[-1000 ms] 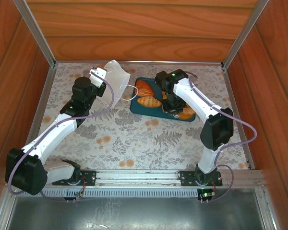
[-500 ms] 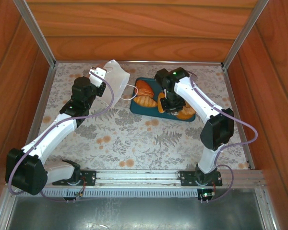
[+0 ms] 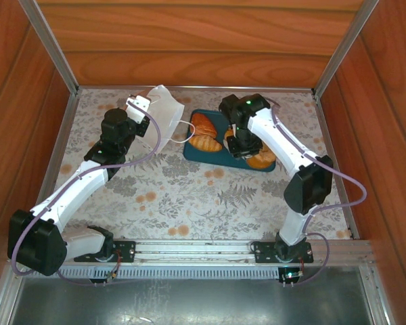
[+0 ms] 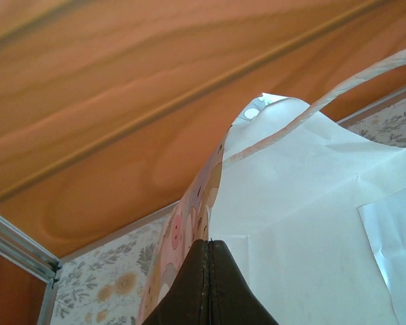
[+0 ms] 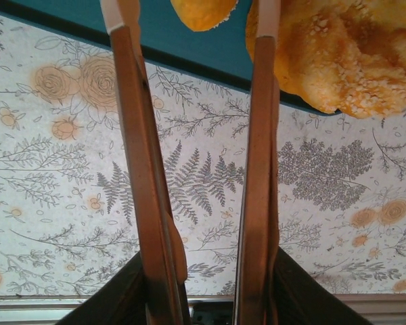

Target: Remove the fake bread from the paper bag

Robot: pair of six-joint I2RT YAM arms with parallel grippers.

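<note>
**Setting bread on the tray, bag pinched at its rim**

Both arms reach from the near rail out over the floral table point(image 3: 189, 196). The right gripper point(image 3: 242, 145) hangs over the near side of the teal tray point(image 3: 193, 153). In the right wrist view, this gripper point(image 5: 193, 40) has its jaws parted with nothing between them. Just beyond its fingertips, a seeded piece of the fake bread point(image 5: 331, 54) overlaps the tray's near edge point(image 5: 183, 51), and a smooth roll point(image 5: 203, 12) lies beside it.

From above, more of the fake bread point(image 3: 206, 143) lies on the tray's left half, a ridged piece with another just behind it. A further piece point(image 3: 262, 160) sits at the tray's right near corner.

Farther left, the left gripper point(image 3: 137, 105) is clamped on the edge of the paper bag point(image 3: 164, 112), which is tilted with its loop handle point(image 3: 183, 132) reaching toward the tray. In the left wrist view, the fingers point(image 4: 189, 291) are pressed tight together, and the bag's white wall point(image 4: 304, 223) rises beyond them. Whether any bread remains inside the bag cannot be told.
</note>
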